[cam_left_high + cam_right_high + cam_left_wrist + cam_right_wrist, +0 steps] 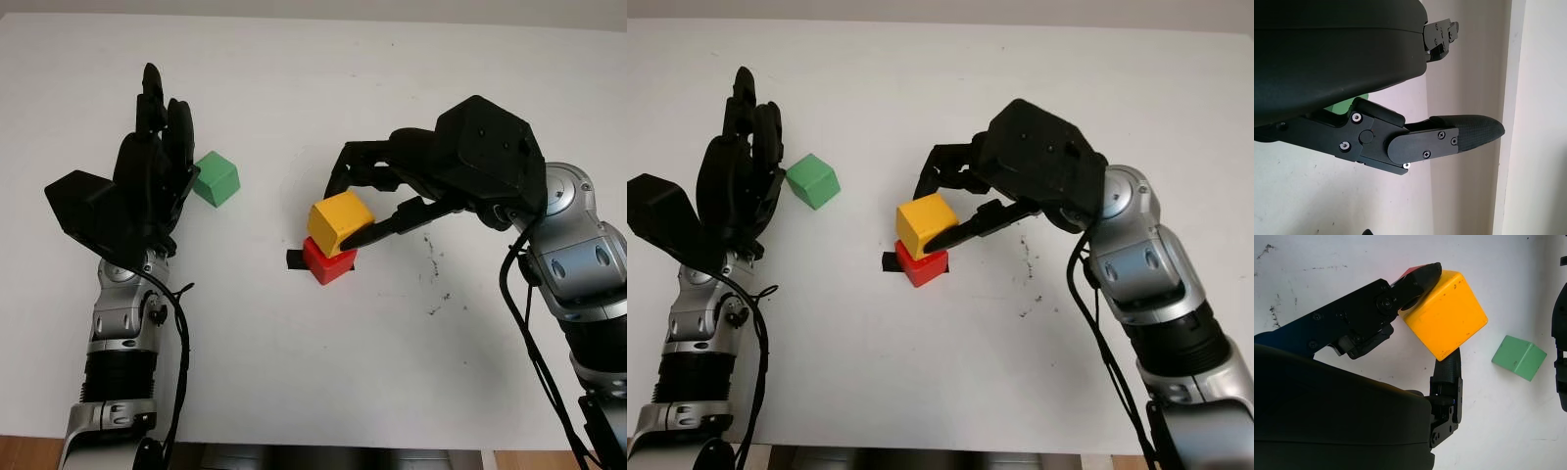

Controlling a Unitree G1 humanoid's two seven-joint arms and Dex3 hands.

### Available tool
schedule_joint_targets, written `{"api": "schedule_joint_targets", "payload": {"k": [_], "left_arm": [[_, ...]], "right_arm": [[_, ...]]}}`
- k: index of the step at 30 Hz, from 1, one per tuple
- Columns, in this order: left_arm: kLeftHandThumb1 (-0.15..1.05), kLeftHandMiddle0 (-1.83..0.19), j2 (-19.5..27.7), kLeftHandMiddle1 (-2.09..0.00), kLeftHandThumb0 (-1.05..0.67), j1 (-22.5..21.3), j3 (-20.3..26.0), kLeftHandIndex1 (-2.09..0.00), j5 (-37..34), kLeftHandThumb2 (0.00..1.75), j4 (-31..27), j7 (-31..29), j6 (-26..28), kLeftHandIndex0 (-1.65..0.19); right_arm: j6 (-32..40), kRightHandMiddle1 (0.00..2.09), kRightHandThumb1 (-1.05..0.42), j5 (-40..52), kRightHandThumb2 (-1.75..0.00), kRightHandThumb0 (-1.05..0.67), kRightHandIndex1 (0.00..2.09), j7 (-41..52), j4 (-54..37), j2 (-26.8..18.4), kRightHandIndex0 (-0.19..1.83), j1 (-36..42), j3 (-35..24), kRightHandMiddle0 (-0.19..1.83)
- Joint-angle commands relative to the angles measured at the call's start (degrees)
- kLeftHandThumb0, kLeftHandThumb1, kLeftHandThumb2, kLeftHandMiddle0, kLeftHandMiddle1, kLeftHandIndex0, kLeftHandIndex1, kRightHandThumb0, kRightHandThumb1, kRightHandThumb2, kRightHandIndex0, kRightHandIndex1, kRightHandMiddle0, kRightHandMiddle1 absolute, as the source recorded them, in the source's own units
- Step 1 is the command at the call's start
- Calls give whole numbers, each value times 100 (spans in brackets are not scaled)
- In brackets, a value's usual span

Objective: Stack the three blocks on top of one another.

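Observation:
A yellow block is held tilted over a red block near the middle of the white table. My right hand reaches in from the right and is shut on the yellow block, one finger on its near side and others behind it. The red block is partly hidden under the yellow one. A green block lies apart on the table to the left. My left hand is open and raised just left of the green block.
A small black mark sits on the table beside the red block. Dark smudges spot the surface under my right hand. The table's front edge runs along the bottom.

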Motion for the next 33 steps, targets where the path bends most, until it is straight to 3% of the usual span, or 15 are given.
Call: {"api": "schedule_joint_targets", "payload": {"k": [1, 10, 33], "left_arm": [[105, 15, -8, -5, -75, 71, -16, -4, 26, 54, -123, 16, -7, 19], [105, 14, -36, -6, -75, 86, 14, -4, 4, 54, -122, 23, -35, 18], [105, 15, -41, -5, -75, 119, 21, -5, -18, 55, -181, 15, -8, 19]], "right_arm": [[-109, 166, -93, 28, -5, -43, 5, 24, -82, -2, 24, -12, 20, 30], [-576, 164, -94, -30, -5, -46, 6, 19, 68, -18, 26, 98, 59, 31], [-661, 162, -92, -211, -5, -44, 6, -40, 83, 33, 27, 194, 171, 35]]}}
